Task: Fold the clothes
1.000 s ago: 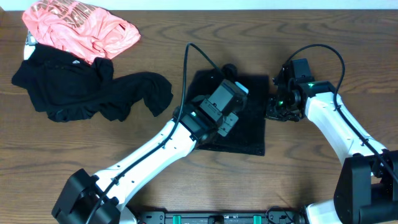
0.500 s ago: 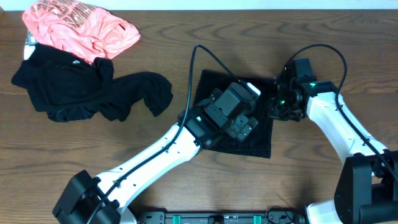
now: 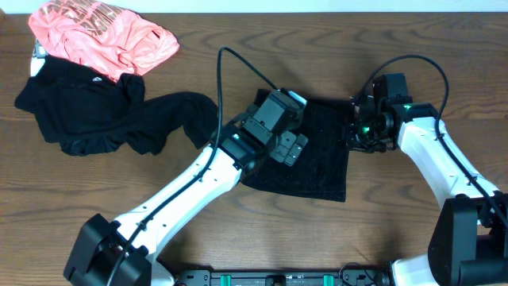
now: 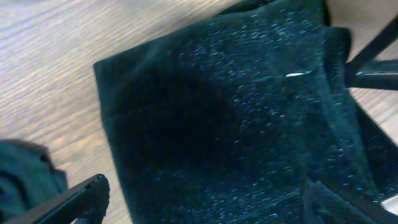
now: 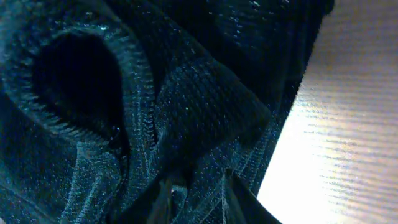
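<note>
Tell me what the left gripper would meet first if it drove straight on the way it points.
The black speckled garment: the left gripper, jaws wide open, points down onto its folded cloth. How high above the cloth it hangs is unclear.

Dark wood-grain table (image 3: 79, 183)

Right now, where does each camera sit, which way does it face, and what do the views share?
Overhead: above the table, facing straight down; left arm, right arm, speckled garment, black top, coral-pink shirt.
Left wrist: looks down on the garment's corner; left fingers at bottom edge.
Right wrist: close against the garment's folds; right fingers at bottom.
Shared: all show the speckled garment.
</note>
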